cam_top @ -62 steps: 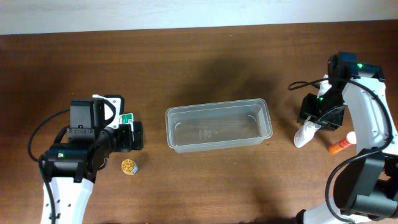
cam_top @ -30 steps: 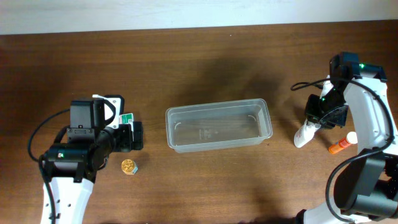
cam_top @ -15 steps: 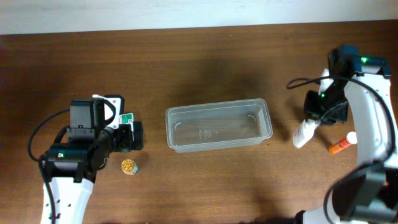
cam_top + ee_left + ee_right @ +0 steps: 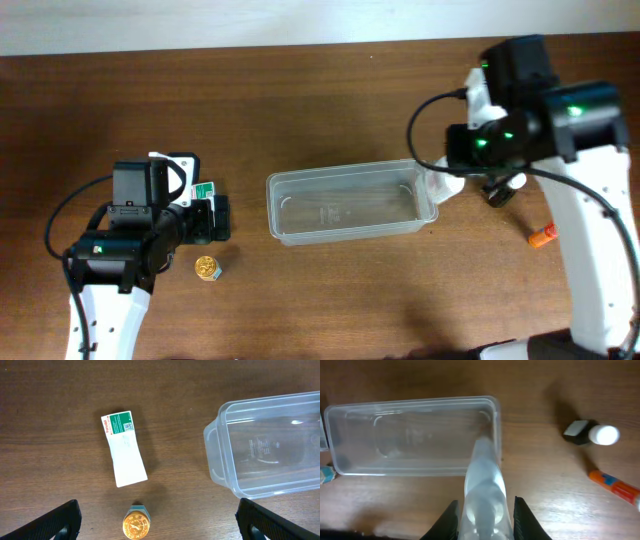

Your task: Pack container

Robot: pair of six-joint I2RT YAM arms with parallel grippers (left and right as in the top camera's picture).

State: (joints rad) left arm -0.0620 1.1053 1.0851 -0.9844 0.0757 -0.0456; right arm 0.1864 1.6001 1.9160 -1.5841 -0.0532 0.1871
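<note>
The clear plastic container [image 4: 350, 226] lies in the middle of the table and holds nothing. My right gripper [image 4: 452, 172] is shut on a white squeeze tube [image 4: 440, 187] and holds it above the container's right end. In the right wrist view the tube [image 4: 482, 475] sits between my fingers [image 4: 451, 516] and points at the container's rim [image 4: 496, 420]. My left gripper [image 4: 157, 522] is wide open and empty, and hangs over a small gold-capped bottle [image 4: 136, 524]. A white box with a green label [image 4: 124, 449] lies beyond it.
A dark bottle with a white cap [image 4: 592, 434] and an orange-and-white pen-like item [image 4: 615, 485] lie right of the container; both also show overhead, the bottle [image 4: 500, 192] and the orange item [image 4: 545, 237]. The gold-capped bottle [image 4: 207, 267] stands left of the container.
My right gripper has lifted the white tube off the table at the right and carried it left to the container's right end. The left arm has not moved.
</note>
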